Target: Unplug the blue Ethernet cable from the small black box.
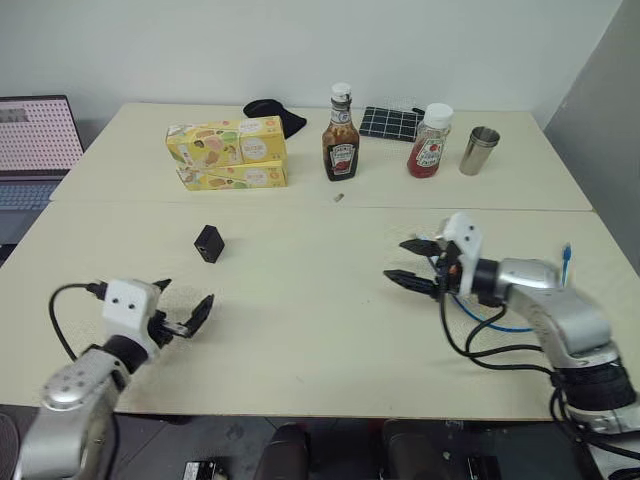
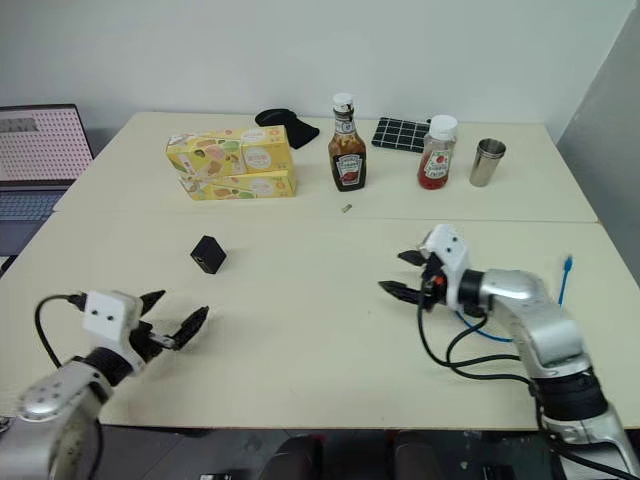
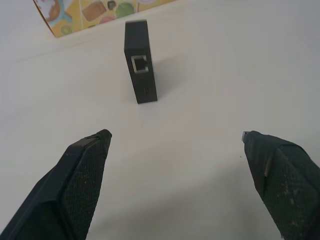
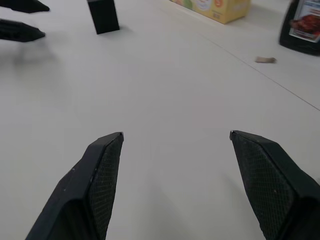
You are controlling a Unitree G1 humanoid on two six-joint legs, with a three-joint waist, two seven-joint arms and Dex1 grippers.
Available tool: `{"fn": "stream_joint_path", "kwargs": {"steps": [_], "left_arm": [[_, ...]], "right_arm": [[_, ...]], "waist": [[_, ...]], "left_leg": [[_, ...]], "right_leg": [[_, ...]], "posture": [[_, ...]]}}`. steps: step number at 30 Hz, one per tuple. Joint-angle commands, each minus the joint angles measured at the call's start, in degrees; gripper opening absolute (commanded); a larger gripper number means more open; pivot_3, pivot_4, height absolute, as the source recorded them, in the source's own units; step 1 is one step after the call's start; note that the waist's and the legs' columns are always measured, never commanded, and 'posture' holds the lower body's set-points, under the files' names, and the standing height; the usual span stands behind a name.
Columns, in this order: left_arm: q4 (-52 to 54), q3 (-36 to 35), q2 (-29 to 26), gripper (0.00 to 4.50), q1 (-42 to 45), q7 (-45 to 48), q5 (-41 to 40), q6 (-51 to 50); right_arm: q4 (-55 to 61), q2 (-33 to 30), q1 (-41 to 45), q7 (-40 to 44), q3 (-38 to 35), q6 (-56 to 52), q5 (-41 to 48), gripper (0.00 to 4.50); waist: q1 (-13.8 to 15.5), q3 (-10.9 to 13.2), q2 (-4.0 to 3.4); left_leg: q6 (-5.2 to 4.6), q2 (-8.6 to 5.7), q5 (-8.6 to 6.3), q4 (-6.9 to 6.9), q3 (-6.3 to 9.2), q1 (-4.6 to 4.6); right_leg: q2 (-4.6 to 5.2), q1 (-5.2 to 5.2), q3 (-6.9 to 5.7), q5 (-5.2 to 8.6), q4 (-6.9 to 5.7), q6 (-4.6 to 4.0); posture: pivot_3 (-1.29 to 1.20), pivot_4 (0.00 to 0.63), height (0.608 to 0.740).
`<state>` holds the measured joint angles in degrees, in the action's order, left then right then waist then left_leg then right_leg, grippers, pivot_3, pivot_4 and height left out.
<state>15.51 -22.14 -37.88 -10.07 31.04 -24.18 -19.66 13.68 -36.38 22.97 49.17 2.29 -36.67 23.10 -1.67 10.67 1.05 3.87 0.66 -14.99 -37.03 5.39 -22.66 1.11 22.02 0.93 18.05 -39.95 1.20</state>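
left wrist view, left end effector (image 3: 175, 142) spread, facing small black box (image 3: 140, 60)

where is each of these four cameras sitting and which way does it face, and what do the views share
Left eye view: on the head, looking forward and down over the pale table; both arms show, left gripper, right gripper.
Right eye view: the same scene from the head's other eye.
Left wrist view: on the left wrist, facing along its open black fingers at the small matte-black box, port empty.
Right wrist view: on the right wrist, facing across the table between its open fingers.
Shared: all four views show the box; the thin blue Ethernet cable lies by the right arm.
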Motion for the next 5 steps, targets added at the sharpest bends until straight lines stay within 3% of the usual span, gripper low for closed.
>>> {"fn": "stream_joint_path", "kwargs": {"steps": [1,5], "left_arm": [[0.7,-3.9,-5.8,4.48,3.4,4.8,-3.8,-4.3],[-1.0,-4.4,-8.6,4.48,4.1,8.0,-3.7,-5.0]], "right_arm": [[1.1,-4.9,-0.9,2.9,-4.2,-0.3,1.6,3.61],[1.2,-7.2,-1.6,3.7,-5.1,-0.1,2.2,3.61]], "waist": [[0.0,0.0,0.00],[-0.1,0.0,0.00]], "left_leg": [[0.00,-0.03,0.00,0.00,0.00,-0.01],[0.00,-0.02,0.00,0.02,-0.06,0.03]], "right_leg": [[-0.02,0.01,-0.01,0.00,-0.01,0.00],[-0.04,0.01,0.02,0.01,0.00,-0.01]], "posture": [[0.00,0.150,0.740],[0.00,0.150,0.740]]}}
